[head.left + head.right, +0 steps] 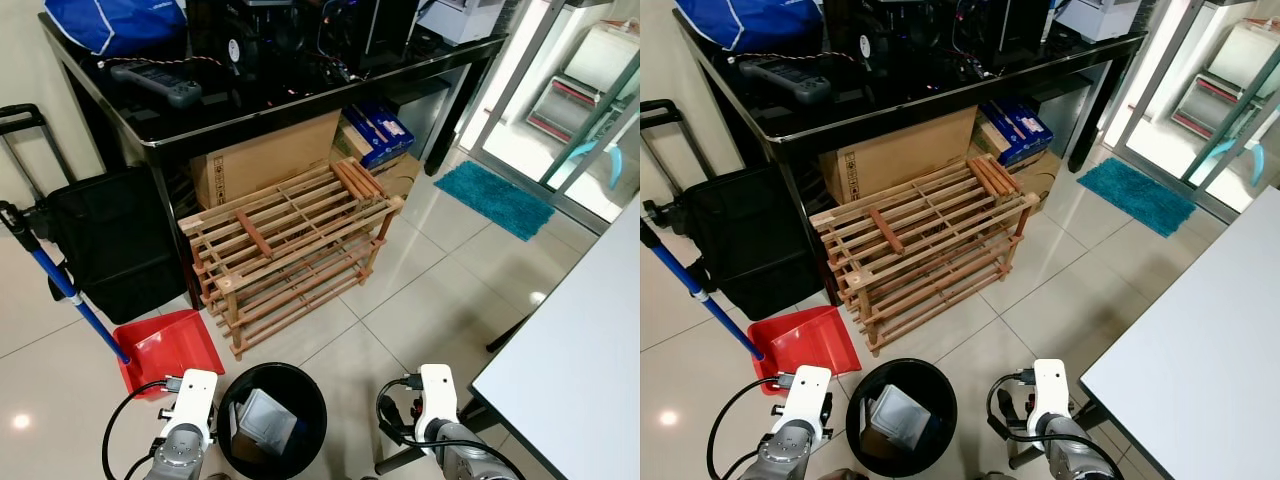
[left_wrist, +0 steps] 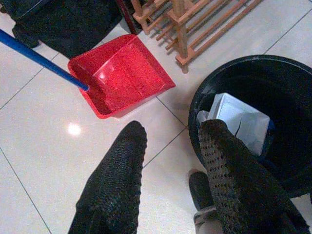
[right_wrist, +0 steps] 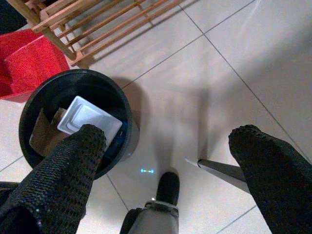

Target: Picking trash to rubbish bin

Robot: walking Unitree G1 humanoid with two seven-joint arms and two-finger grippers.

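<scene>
A round black rubbish bin (image 1: 305,398) stands on the tiled floor just in front of me, between my two arms. Inside it lie a white plastic container (image 1: 264,420) and a piece of brown cardboard (image 3: 43,137). My left gripper (image 2: 173,131) hangs open over the floor beside the bin (image 2: 292,122), nothing between its fingers. My right gripper (image 3: 170,134) is open wide above bare tiles on the bin's (image 3: 34,105) other side, also holding nothing. The white container (image 2: 242,122) shows past the left gripper's finger.
A red dustpan (image 1: 165,345) with a blue handle (image 1: 62,285) lies left of the bin. A wooden shoe rack (image 1: 290,240) stands behind it, in front of a black table (image 1: 300,100) with cardboard boxes. A black bag (image 1: 110,240) sits far left, a white table (image 1: 580,340) right, a teal mat (image 1: 495,197) beyond.
</scene>
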